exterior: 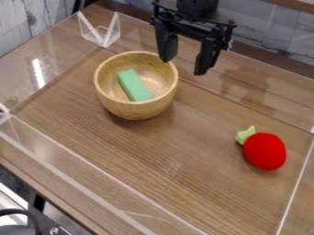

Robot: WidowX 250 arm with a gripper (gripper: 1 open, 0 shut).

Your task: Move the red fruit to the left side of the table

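Note:
The red fruit (263, 151), small and round with a green leafy stem, lies on the right side of the brown wood-grain table (172, 165), close to the right acrylic wall. My black gripper (183, 58) hangs over the back of the table, well up and left of the fruit, just beyond the right rim of the wooden bowl. Its two fingers point down and stand apart with nothing between them, so it is open.
A wooden bowl (138, 101) with a green block (134, 85) inside sits left of centre. Low clear acrylic walls (35, 151) border the table. A small clear stand (98, 30) rests at the back left corner.

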